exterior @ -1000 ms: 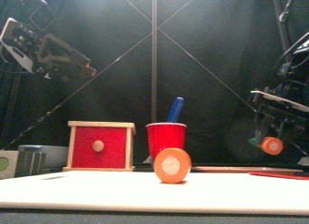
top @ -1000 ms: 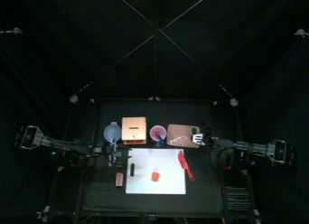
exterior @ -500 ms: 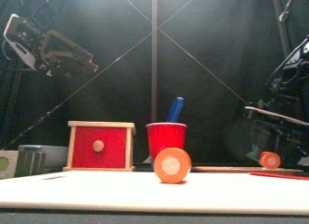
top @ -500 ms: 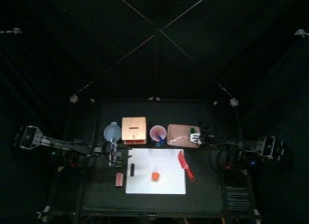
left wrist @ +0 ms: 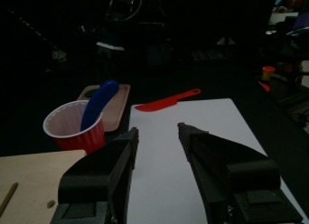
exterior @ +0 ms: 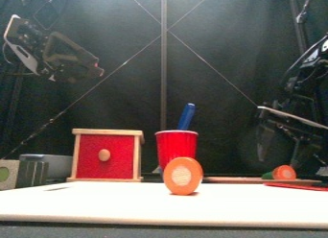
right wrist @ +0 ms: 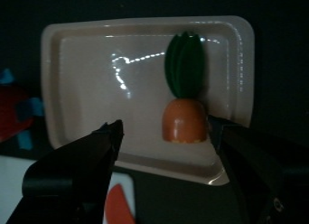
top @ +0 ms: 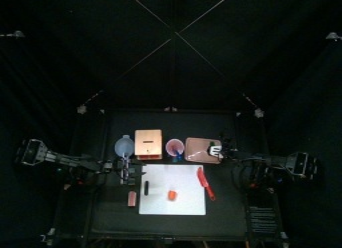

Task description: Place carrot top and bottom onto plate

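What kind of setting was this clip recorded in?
Most likely a robot test pen, not a kitchen: black curtains surround a small black table, and toy props sit there, like a red plastic cup and an orange carrot chunk.

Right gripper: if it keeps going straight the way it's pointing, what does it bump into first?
Probably the carrot top, lying on the plate between the open right gripper jaws. Depth is hard to judge; the plate sits right beneath it.

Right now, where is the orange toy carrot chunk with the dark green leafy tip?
The leafy carrot chunk lies on the pinkish-tan rounded-square plate, between the open right gripper's jaws in the right wrist view; in the front view it sits low at the right.
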Available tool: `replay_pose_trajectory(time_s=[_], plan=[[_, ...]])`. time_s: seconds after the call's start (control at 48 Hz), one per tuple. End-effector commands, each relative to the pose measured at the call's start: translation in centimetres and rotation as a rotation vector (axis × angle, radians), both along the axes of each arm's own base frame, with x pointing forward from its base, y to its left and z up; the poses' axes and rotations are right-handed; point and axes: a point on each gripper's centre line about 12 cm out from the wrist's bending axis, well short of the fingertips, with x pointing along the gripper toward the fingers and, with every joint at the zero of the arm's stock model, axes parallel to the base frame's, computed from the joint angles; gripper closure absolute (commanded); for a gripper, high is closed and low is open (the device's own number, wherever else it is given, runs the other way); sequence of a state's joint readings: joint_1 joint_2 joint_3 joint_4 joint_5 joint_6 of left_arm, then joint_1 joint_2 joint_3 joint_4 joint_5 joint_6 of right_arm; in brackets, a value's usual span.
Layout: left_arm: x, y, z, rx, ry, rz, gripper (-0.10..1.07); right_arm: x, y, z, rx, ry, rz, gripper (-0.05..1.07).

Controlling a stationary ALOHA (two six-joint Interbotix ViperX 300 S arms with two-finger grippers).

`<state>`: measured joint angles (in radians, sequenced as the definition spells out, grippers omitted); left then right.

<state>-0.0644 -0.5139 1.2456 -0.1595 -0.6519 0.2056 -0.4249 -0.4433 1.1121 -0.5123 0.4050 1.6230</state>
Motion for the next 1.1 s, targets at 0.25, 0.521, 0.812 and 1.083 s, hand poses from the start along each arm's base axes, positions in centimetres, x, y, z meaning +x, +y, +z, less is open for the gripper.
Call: replay_pose_trajectory(time_s=[0.25, 0.521, 0.812, 1.083], plan=[[0.4, -0.2, 0.8, 0.000, -0.026, -0.007, 0.18, 3.8, 6.5, 5.8, 0.122, -0.142, 0.129, 0.01], [0.3, -0.2, 0.5, 0.006, -0.015, -0.010, 0.18, 9.9, 12.7, 6.3, 0.261, -0.111, 0.170, 0.01], [-0.1, -0.2, -0.1, -0.008, 0.002, -0.004, 0.18, 17.0, 18.1, 5.1, 0.341, -0.094, 0.190, 0.01], [-0.3, -0.4, -0.4, -0.007, 0.013, -0.012, 0.18, 22.0, 20.1, 2.7, 0.373, -0.071, 0.189, 0.01]])
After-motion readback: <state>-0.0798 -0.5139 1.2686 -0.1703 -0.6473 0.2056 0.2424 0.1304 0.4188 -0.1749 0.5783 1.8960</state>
